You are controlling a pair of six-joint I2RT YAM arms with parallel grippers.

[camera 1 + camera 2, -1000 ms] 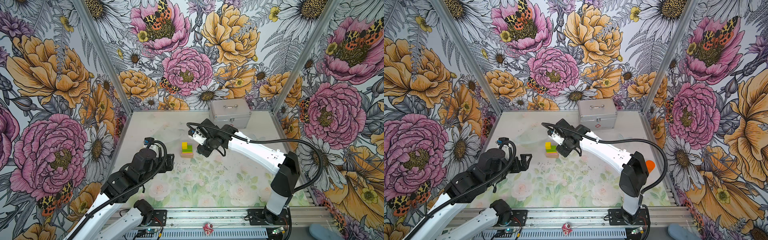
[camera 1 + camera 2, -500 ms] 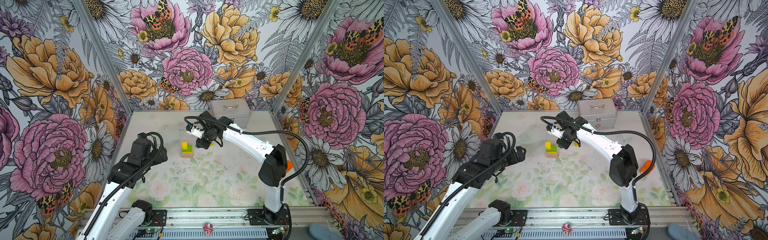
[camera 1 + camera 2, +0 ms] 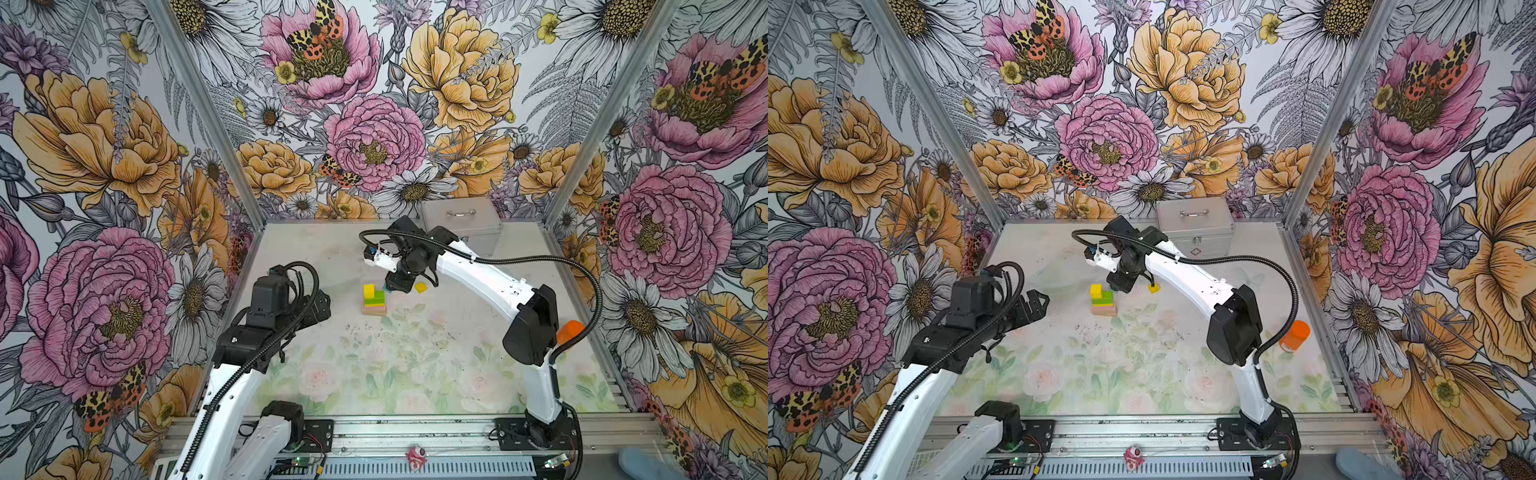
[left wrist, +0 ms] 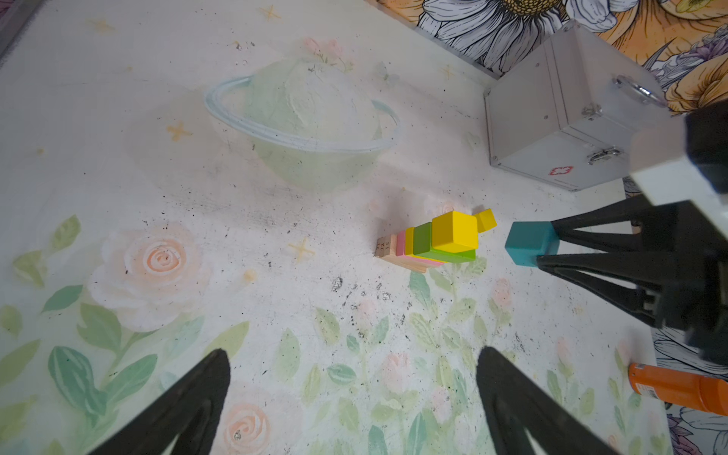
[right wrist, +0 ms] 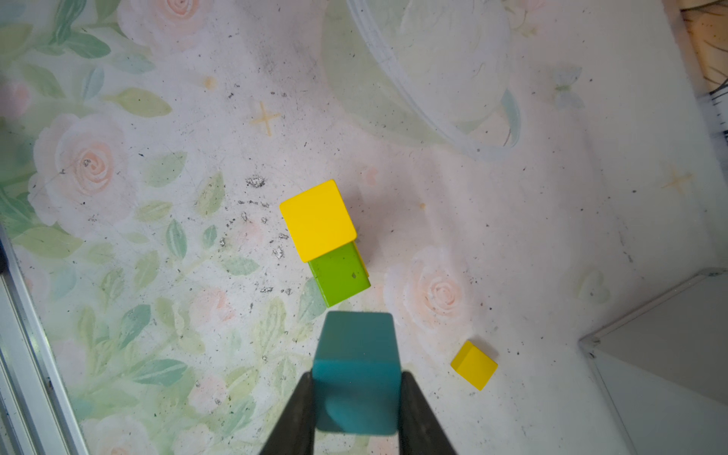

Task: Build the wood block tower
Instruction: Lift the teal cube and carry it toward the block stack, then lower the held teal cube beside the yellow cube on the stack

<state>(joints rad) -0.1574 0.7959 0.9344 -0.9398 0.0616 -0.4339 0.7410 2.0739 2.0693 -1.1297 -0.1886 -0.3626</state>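
Observation:
The tower [image 3: 374, 300] [image 3: 1104, 300] stands mid-table: a tan wood base, a pink layer, then yellow and green, with a yellow cube [image 5: 317, 218] on one end of the green bar [image 5: 340, 273]. My right gripper [image 5: 356, 378] [image 3: 399, 284] is shut on the teal cube [image 5: 356, 354] [image 4: 530, 242]. It hovers just beside the tower [image 4: 429, 244], on its right side. A loose yellow cube [image 3: 420, 287] [image 5: 474, 365] lies on the mat to the right. My left gripper [image 4: 352, 354] [image 3: 1036, 303] is open and holds nothing, well left of the tower.
A silver metal case [image 3: 461, 220] [image 4: 559, 130] sits at the back wall behind the right arm. An orange bottle [image 3: 1295, 334] [image 4: 677, 388] lies near the right wall. Metal frame rails edge the mat.
My right gripper has edged left toward the tower with the teal cube while its arm has swung upright. My left arm has lifted and pulled back a little to the left.

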